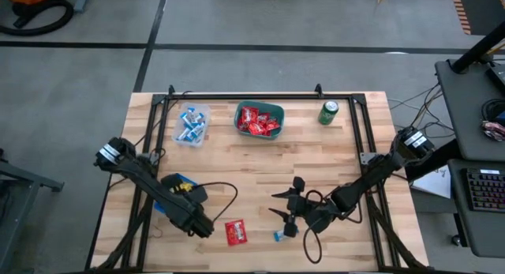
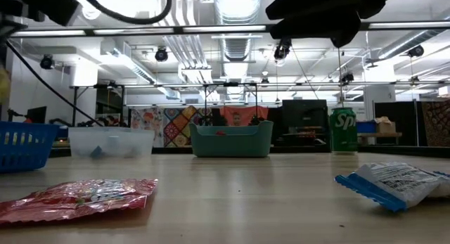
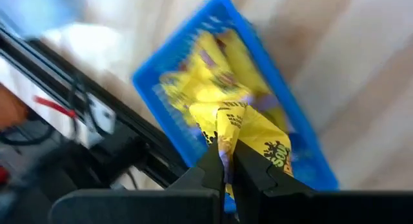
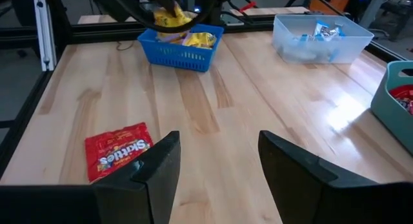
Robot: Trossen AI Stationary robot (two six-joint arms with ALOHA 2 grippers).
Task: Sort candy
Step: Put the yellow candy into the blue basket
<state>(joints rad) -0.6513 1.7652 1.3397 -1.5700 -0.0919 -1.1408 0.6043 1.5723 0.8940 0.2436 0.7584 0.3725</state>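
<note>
A red packet (image 1: 235,232) and a blue-and-white wrapper (image 1: 278,236) are seen lying loose at the near table edge. A yellow packet (image 3: 248,130) is pinched in the left gripper (image 3: 227,167) above the blue basket (image 3: 271,75). The right gripper (image 4: 218,164) is held part open, empty. Farther back, blue-and-white sweets are kept in the clear tub (image 1: 192,124) and red packets in the teal bin (image 1: 259,120).

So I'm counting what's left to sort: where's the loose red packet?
In the high view the red packet lies flat on the table's near edge, between the left gripper and the blue-and-white wrapper.
</note>
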